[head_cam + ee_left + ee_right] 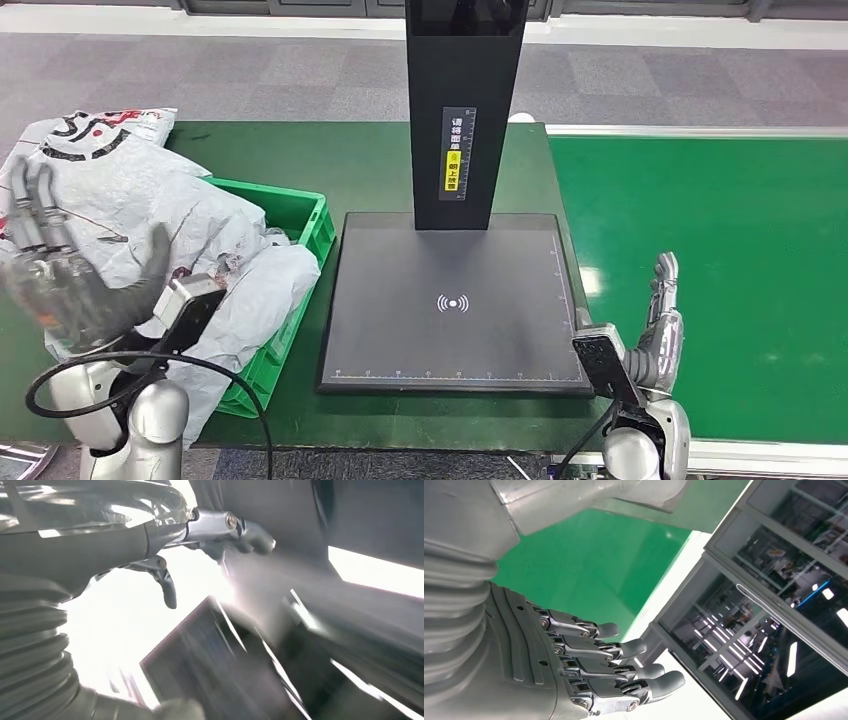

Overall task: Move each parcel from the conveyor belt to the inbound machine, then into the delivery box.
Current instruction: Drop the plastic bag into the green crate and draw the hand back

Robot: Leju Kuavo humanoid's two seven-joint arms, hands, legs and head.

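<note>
Grey plastic-bag parcels point(180, 235) are heaped in and over the green delivery box point(300, 225) at the left. My left hand point(70, 270) is raised above that heap, blurred, fingers spread, holding nothing. The inbound machine's black plate point(455, 300) lies bare in the middle below its black post point(462, 110). My right hand point(660, 325) hovers at the near edge of the green conveyor belt point(720, 270), fingers straight and apart, empty. In the right wrist view that hand point(589, 665) shows open over the belt point(589, 565). The left wrist view is blurred around the left hand point(165, 555).
The conveyor belt carries no parcel in view. A white rail point(700, 130) borders its far side. The green table point(330, 160) extends behind the box and machine. Grey carpet floor point(250, 70) lies beyond.
</note>
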